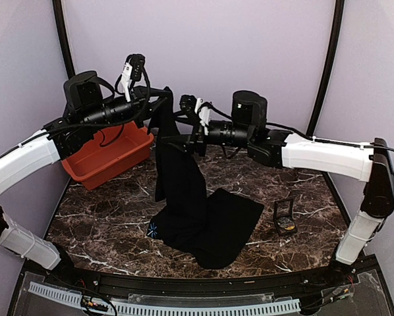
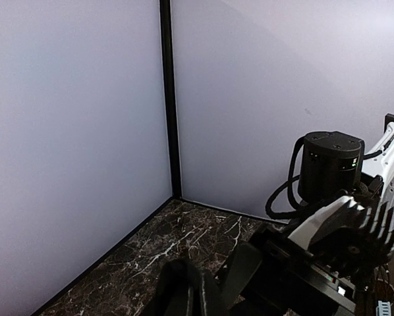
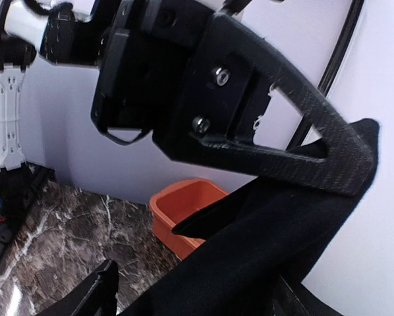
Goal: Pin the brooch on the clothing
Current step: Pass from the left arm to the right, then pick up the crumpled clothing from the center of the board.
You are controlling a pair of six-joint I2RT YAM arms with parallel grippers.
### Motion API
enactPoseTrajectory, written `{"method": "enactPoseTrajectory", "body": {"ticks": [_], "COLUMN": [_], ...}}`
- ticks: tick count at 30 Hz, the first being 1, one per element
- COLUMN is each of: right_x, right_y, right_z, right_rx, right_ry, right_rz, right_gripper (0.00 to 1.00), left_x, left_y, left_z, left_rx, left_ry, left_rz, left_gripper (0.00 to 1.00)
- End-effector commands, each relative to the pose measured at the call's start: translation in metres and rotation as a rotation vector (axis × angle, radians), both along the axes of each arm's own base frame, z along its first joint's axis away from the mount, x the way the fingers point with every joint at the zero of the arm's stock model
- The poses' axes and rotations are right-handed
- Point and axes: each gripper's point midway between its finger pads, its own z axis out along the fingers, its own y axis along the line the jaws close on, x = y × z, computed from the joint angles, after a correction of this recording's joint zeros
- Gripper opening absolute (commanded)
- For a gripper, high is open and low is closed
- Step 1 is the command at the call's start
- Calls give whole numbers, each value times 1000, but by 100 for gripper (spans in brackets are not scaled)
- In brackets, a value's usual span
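- Black T-shirt [image 1: 180,184] hung lifted at centre frame, its lower half pooled on the marble tabletop [image 1: 111,217], with the light-blue starburst print [image 1: 152,230] peeking at the cloth's lower left.
- Left jaws were clamped on the shirt's top edge, upper centre; right jaws were closing on the fabric just below.
- The brooch [image 1: 288,228], a yellowish speck, sat in the open black case [image 1: 286,217] at lower right, well apart from the shirt.
- An orange bin [image 1: 108,155] stood at left.
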Motion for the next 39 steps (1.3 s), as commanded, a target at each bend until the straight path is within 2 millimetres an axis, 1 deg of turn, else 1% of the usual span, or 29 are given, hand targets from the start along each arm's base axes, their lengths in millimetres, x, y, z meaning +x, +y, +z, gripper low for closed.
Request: {"method": "enactPoseTrajectory", "body": {"ticks": [1,3,5,6,8,9,11,12,13,14,16,17,19,20,21,22,23,24,25,27,28,29,30,31,32,33,37,38,39], "right_x": [14,27,42,50,67,76,97,108,118,130,148,155,168,173,176,179,180,181,180,180,180,181,182,183,183,183,181,181,181], "right_y": [6,4,-1,-4,-15,-23,-42,-54,-66,-78,-101,-111,-130,-139,-148,-158,-167,-176,-183,-195,-201,-208,-215,-222,-228,-235,-241,-241,-241], "right_z": [-7,-6,-5,-5,-1,2,6,7,9,8,0,-6,-20,-26,-32,-36,-41,-43,-45,-49,-51,-53,-57,-61,-64,-71,-80,-81,-81], "right_rx": [-10,6,11,20,48,65,102,120,137,149,140,122,87,78,75,80,82,90,93,85,73,58,45,35,33,25,11,9,8], "right_ry": [76,84,94,100,112,119,137,144,150,153,149,143,137,142,156,172,188,200,204,200,196,193,195,201,207,220,228,230,233], "right_rz": [-45,-106,-171,-209,-280,-323,-424,-476,-528,-586,-693,-742,-840,-875,-900,-915,-926,-936,-943,-960,-975,-994,-1013,-1030,-1038,-1048,-1053,-1054,-1053], "right_gripper": [55,28,6,0,0,0,0,0,0,0,0,0,0,0,0,0,0,0,0,0,0,0,0,0,0,0,0,0,0], "left_x": [-11,-12,-14,-14,-15,-14,-11,-7,-3,5,14,16,21,23,24,24,24,24,25,26,27,27,28,30,29,28,17,10,11], "left_y": [-4,-5,-5,-5,-3,-2,4,10,14,24,38,42,51,54,55,56,56,57,56,58,57,57,56,55,54,55,56,59,58], "left_z": [16,16,17,17,18,17,16,14,12,6,-7,-13,-37,-56,-68,-91,-103,-127,-141,-186,-193,-215,-223,-242,-252,-273,-321,-336,-334], "left_rx": [-42,-45,-50,-52,-59,-62,-89,-96,-105,-103,-85,-82,-54,-21,-15,19,23,56,66,112,105,110,83,88,66,75,3,-22,-87], "left_ry": [-39,-43,-48,-50,-59,-61,-28,-17,4,33,86,115,189,233,273,317,352,394,425,511,529,596,641,698,759,819,1020,1089,1115], "left_rz": [-50,-56,-61,-61,-51,-42,-7,39,71,150,246,273,335,360,372,383,387,394,400,418,415,407,403,390,392,386,385,395,394], "left_gripper": [1,1,1,1,1,4,29,55,67,89,98,98,99,99,99,99,99,99,99,99,99,99,99,99,99,99,99,99,99]}}
